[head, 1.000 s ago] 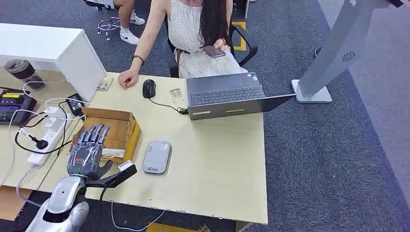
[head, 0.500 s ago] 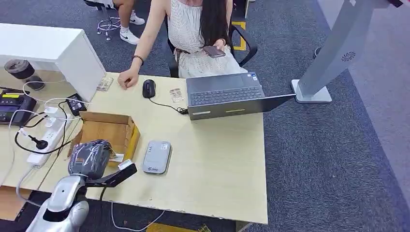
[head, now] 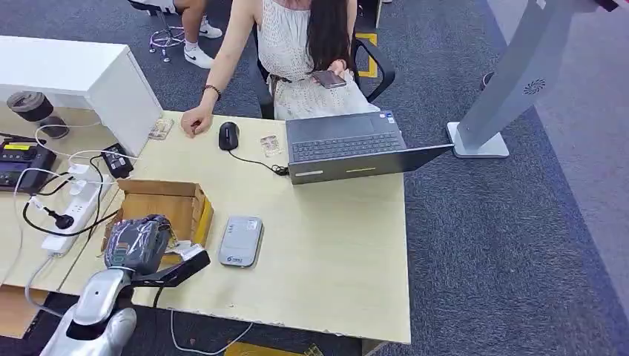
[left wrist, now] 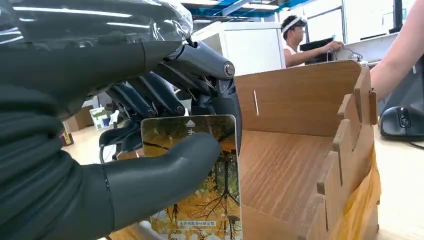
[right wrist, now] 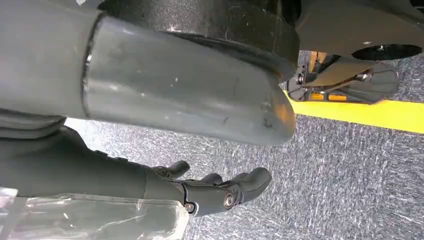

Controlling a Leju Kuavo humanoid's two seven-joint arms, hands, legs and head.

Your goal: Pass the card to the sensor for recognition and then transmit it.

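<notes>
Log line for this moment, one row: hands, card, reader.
left hand: holds card, over cardboard box | right hand: empty, fingers apart | card reader: on table, beside box

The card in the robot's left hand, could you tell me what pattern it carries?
The card shows a golden-yellow autumn tree photograph, clearest in the left wrist view.

You are looking down at a pale wooden surface (head: 334, 245) standing on dark blue-grey carpet (head: 504, 245). A white cabinet (head: 81, 74) is sitting at the far left edge, and a person (head: 297, 52) is sitting in a black office chair (head: 374, 67) on the far side. A grey kiosk stand (head: 512, 81) is rising at the right, and ceiling lights (left wrist: 260, 5) are glowing overhead.
</notes>
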